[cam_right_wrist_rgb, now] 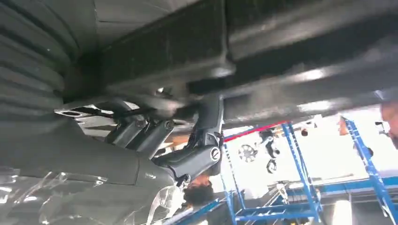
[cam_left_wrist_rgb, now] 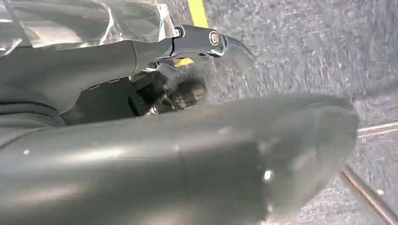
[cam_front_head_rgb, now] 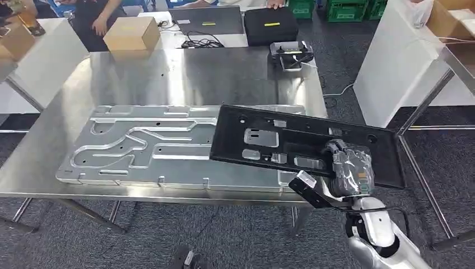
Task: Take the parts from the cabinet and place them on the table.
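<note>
A big shiny steel worktop (cam_front_head_rgb: pixel 185 78) stands in the middle of the room. On it lies a wide flat silver metal plate (cam_front_head_rgb: pixel 168 145) with grooves cut in it. A long black plastic panel (cam_front_head_rgb: pixel 302 143) sits tilted above the worktop's right end, one end over the silver plate and the other end past the worktop's edge. The right robot hand (cam_front_head_rgb: pixel 347 168) holds this black panel at its near edge. The left robot hand (cam_left_wrist_rgb: pixel 187 47) hangs over grey floor; I cannot tell if it is clenched. A brown cardboard box (cam_front_head_rgb: pixel 131 33) sits at the far edge.
</note>
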